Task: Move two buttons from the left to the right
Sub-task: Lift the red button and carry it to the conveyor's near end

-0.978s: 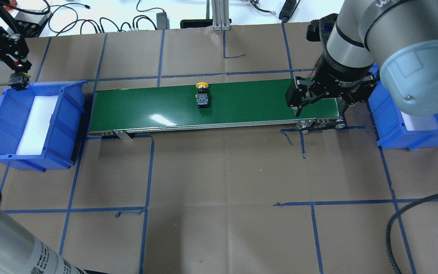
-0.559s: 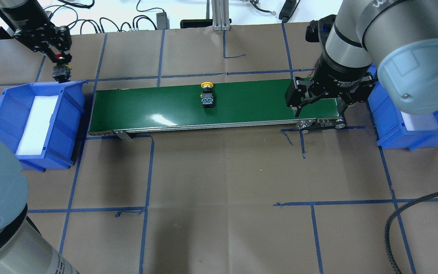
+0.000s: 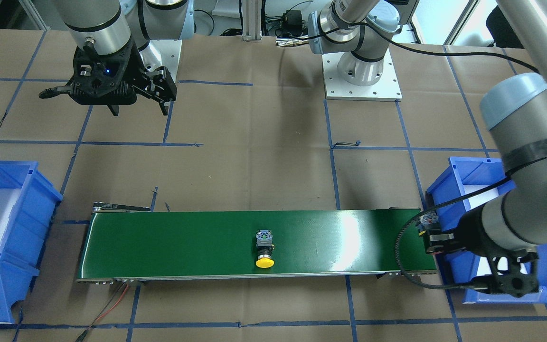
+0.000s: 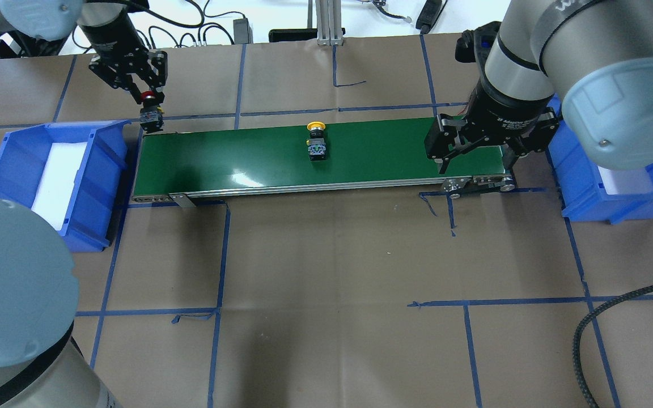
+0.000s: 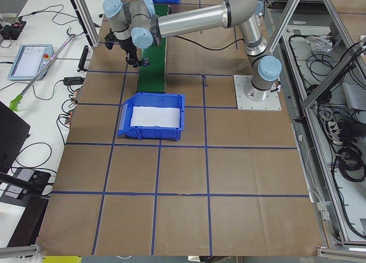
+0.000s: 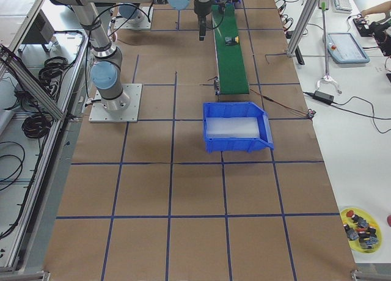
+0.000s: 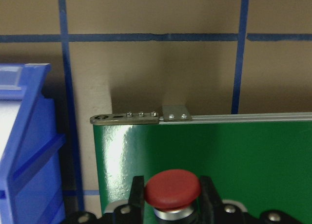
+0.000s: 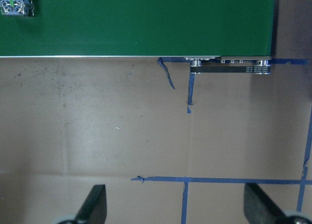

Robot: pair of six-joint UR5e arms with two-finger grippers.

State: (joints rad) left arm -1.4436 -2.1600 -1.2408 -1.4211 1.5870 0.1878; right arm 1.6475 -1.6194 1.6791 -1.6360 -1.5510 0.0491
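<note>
The left pincer (image 4: 147, 101) pinches the red push button with a mushroom cap (image 7: 172, 187). One finger sits on each side of it, just under the cap, so the button is held level with its black body and grey-blue contact block pointing to the near side. I think it is gripped there because the cap is wider than the neck, so it cannot slip sideways through the fingers.

The pincer holds the button in the air over the far left corner of the long green conveyor belt (image 4: 236, 161), not touching it. This seems to be the right place to lower and release it. Just left of the belt stands the blue plastic bin with a white foam floor (image 4: 97, 170).

The second button, the one with the yellow mushroom cap (image 4: 316, 141), lies on its side near the middle of the belt's length. Its cap points to the far edge and its contact block to the near edge. It shows the same black body, with a small green mark on the block.

The right pincer (image 4: 476, 163) is spread wide and empty. It hangs over the brown paper on the near side of the belt with its fingers down, probably placed there to receive what the belt brings. Beside it, on the brown paper surface (image 4: 332, 272), is another blue bin (image 4: 584, 198), which I judge to be the destination.
</note>
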